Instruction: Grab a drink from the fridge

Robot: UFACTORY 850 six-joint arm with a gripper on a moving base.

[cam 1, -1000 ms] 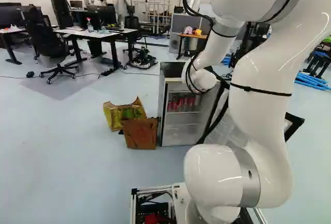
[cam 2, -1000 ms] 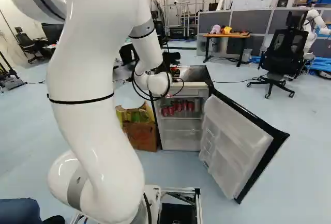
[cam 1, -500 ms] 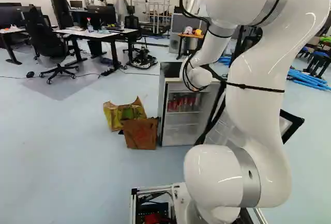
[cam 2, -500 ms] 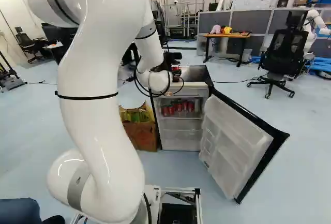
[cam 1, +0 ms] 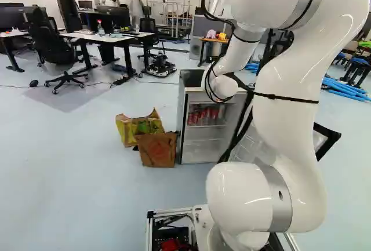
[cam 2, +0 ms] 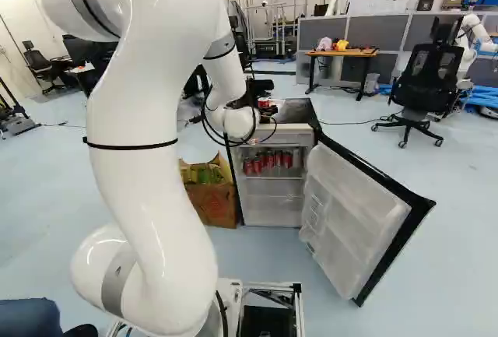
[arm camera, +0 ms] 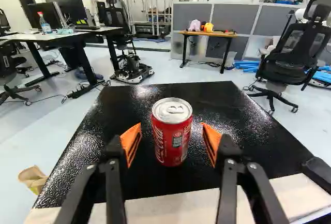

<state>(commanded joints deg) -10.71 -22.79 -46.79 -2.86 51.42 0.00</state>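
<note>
The claw [cam 2: 263, 94] has eased forward around 1 red can [arm camera: 172, 137].

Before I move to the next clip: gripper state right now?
Gripper: open, holding nothing; the can stands between its fingers on the fridge.

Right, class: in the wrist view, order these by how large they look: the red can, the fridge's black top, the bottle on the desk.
Largest to smallest:
fridge's black top
red can
bottle
</note>
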